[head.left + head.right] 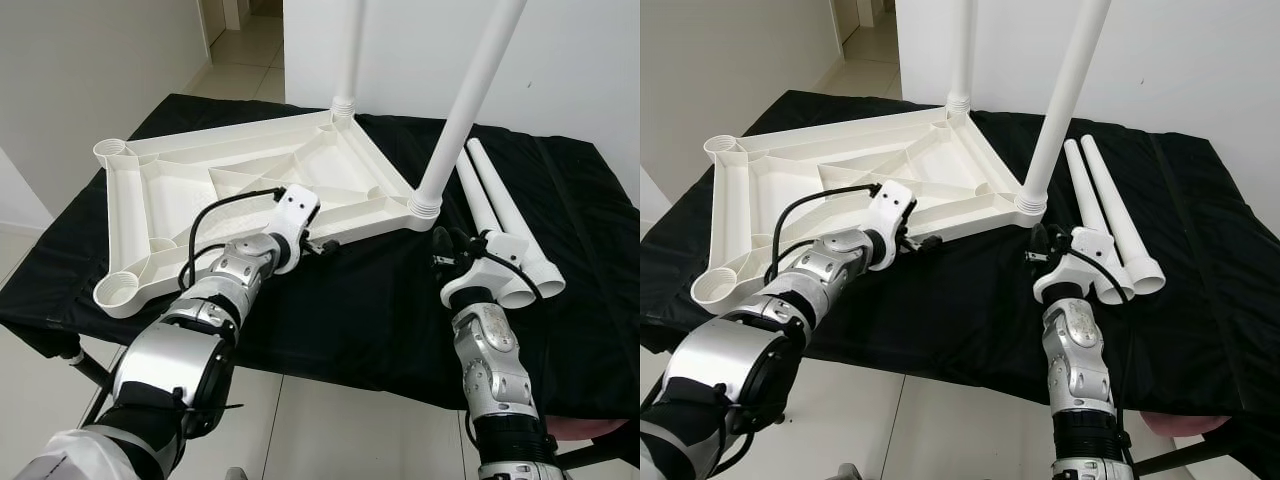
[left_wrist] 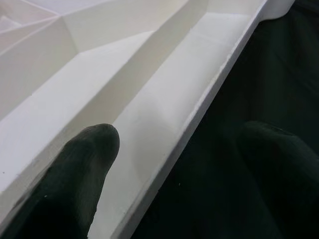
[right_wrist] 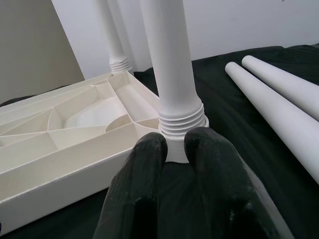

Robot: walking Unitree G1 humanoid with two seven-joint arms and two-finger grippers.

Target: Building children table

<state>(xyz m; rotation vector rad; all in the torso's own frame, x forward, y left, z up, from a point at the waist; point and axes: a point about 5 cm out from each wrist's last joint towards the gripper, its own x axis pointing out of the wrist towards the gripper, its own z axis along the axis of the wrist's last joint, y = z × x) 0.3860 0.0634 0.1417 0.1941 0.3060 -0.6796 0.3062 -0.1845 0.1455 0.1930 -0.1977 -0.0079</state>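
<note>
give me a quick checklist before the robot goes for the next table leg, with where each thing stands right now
1. Tabletop lies upside down on the black cloth, sockets up: ok.
2. Two legs stand upright in the far socket and the near right socket: ok. Whether they are screwed fully home: cannot tell.
3. Two empty sockets wait on the robot's left: ok.
4. Two loose legs lie side by side on the cloth, right of the tabletop: ok.
5. Left gripper is open, straddling the tabletop's near rim, not gripping it: ok.
6. Right gripper is shut and holds nothing, pointing at the base of the near leg; it must open before a pick: not ok.
</note>
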